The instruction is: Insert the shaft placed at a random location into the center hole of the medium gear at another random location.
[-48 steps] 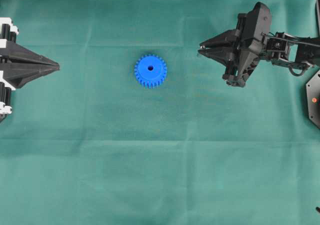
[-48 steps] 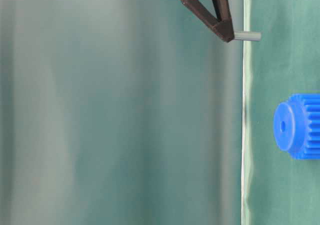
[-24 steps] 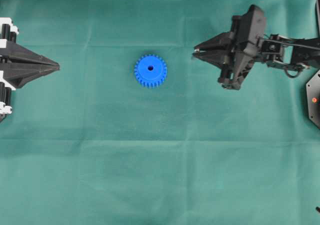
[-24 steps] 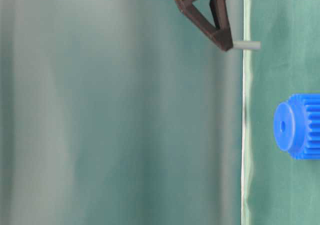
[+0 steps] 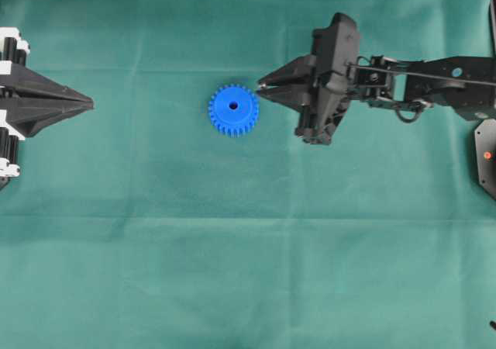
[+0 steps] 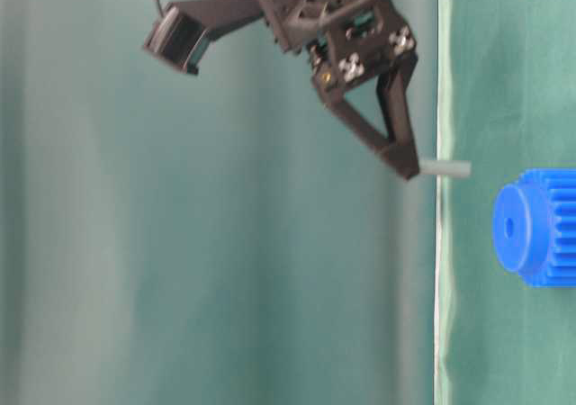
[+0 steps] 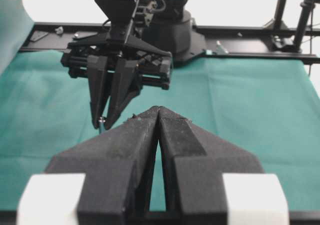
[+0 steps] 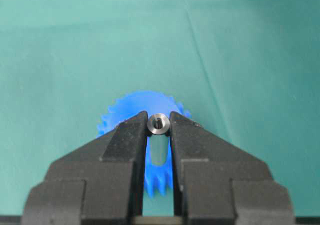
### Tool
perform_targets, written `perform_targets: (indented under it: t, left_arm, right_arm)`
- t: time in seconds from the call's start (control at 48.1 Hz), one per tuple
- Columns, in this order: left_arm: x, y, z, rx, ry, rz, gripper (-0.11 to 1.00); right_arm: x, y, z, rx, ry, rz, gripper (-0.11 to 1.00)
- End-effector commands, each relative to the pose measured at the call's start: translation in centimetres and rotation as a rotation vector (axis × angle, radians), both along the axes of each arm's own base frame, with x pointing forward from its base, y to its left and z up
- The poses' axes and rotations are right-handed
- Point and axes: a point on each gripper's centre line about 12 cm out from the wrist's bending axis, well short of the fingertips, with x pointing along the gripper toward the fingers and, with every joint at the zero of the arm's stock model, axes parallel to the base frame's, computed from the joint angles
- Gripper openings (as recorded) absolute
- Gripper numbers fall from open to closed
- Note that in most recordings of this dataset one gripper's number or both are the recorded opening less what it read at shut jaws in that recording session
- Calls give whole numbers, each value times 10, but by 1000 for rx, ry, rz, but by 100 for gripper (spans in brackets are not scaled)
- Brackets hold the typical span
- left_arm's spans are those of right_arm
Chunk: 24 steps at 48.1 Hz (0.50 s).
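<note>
The blue medium gear [image 5: 233, 109] lies flat on the green cloth, its dark centre hole [image 5: 233, 105] facing up. It also shows in the table-level view [image 6: 536, 228] and in the right wrist view [image 8: 125, 109], partly behind the fingers. My right gripper [image 5: 262, 86] is shut on the silver shaft [image 8: 158, 124], held upright at the fingertips. The shaft [image 6: 445, 168] hangs just beside the gear's right rim, its lower end a little above hub height. My left gripper [image 5: 89, 101] is shut and empty at the far left, with its tips [image 7: 158, 110] together.
The green cloth [image 5: 248, 248] covers the table. A black base with a red light [image 5: 487, 155] sits at the right edge. In the left wrist view, the right arm's base and a black frame [image 7: 240, 37] stand at the far end.
My right gripper has moved left with the shaft, from well right of the gear to just beside its right rim. The gear and left gripper have not moved.
</note>
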Motion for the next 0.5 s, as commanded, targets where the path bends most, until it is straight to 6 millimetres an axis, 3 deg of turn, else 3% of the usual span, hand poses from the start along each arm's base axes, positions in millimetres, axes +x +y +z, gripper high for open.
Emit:
perform_targets:
  t: [0.0, 0.478]
  left_arm:
    - [3, 1, 5, 0, -11, 3, 0]
    - [3, 1, 6, 2, -12, 2, 0]
  right_arm:
    - [14, 3, 13, -11, -31, 16, 14]
    - [42, 10, 14, -11, -37, 42, 14]
